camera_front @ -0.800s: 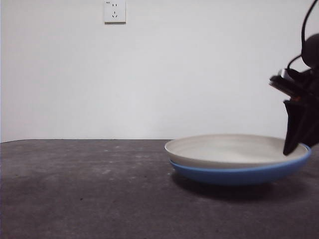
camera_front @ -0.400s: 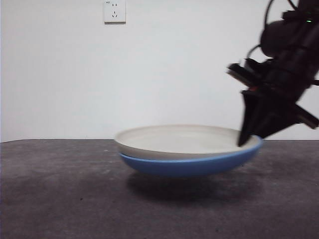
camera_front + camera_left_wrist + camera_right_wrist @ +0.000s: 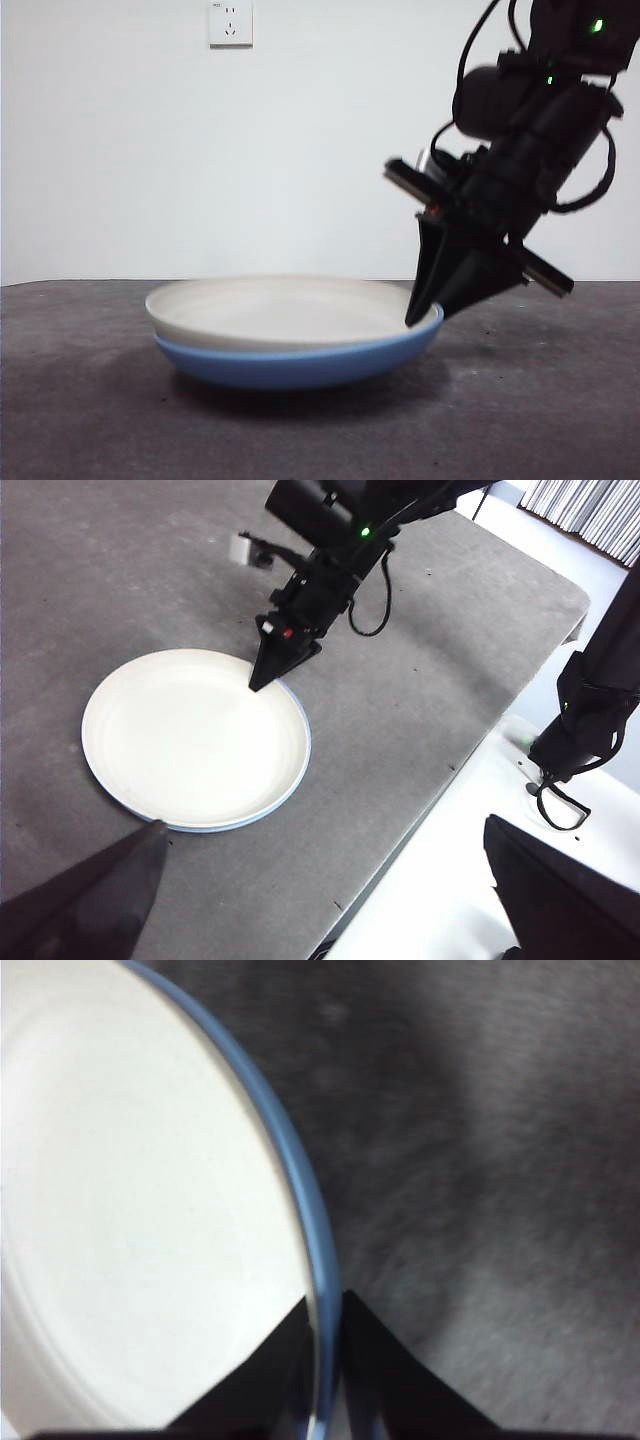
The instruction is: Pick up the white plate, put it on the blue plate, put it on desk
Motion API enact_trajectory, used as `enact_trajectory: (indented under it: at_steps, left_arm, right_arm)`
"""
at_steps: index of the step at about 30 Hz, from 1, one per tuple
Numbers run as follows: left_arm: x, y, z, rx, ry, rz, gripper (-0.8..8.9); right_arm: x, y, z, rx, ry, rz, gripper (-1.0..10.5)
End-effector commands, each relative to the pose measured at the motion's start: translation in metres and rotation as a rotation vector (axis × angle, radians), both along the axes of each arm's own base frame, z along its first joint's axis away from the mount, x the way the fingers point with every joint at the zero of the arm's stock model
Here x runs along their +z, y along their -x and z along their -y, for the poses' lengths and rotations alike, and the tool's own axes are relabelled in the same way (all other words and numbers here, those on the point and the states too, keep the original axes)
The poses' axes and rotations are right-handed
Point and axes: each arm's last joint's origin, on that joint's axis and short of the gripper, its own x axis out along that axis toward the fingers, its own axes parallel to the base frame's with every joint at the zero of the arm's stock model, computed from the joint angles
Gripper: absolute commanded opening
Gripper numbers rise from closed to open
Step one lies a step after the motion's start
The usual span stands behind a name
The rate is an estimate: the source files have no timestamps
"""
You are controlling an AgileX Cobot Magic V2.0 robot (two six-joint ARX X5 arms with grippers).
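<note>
The white plate (image 3: 280,305) lies nested inside the blue plate (image 3: 290,365), low over the desk (image 3: 80,400); I cannot tell whether the stack touches it. My right gripper (image 3: 425,315) comes down from the upper right and is shut on the stack's right rim. In the right wrist view one jaw lies over the white plate (image 3: 130,1210) and the other outside the blue plate (image 3: 290,1170), with the right gripper (image 3: 325,1360) pinching both. My left gripper (image 3: 322,825) hangs open, high above the white plate (image 3: 190,735) and the right gripper (image 3: 255,685).
A wall socket (image 3: 230,22) sits on the white wall behind. In the left wrist view the desk's edge (image 3: 400,840) runs diagonally close to the plates, with a white surface and a black arm base (image 3: 590,700) beyond it.
The right gripper has carried the stacked plates leftwards across the front view and brought them lower than half a second ago. Its grip on the rim is unchanged.
</note>
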Motion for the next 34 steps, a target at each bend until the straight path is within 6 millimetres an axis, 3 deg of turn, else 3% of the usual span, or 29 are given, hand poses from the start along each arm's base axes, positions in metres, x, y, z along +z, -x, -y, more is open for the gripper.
enact_trajectory:
  at_steps: [1, 12, 20, 27, 32, 34]
  left_arm:
    - [0.004, 0.0, 0.001, -0.016, 0.007, 0.034, 5.01]
    - [0.003, 0.0, 0.001, -0.016, 0.003, 0.029, 5.01]
    - [0.002, 0.0, 0.0, -0.016, -0.005, 0.019, 5.01]
    - [0.002, 0.0, 0.0, -0.017, -0.005, 0.019, 5.01]
    - [0.002, 0.0, 0.0, -0.016, -0.005, 0.018, 5.01]
    - [0.002, 0.0, 0.0, -0.017, -0.005, 0.019, 5.01]
  right_arm:
    - [-0.007, -0.007, -0.004, -0.011, -0.009, -0.021, 0.1]
    - [-0.019, -0.011, -0.005, -0.013, 0.011, -0.035, 0.3]
    - [-0.007, -0.012, 0.0, -0.028, 0.016, -0.021, 3.9]
    - [0.045, 0.001, 0.011, -0.027, 0.139, 0.096, 5.0]
    - [0.09, 0.035, 0.025, -0.028, 0.247, 0.171, 5.0]
    - [0.109, 0.055, 0.031, -0.04, 0.295, 0.208, 5.6]
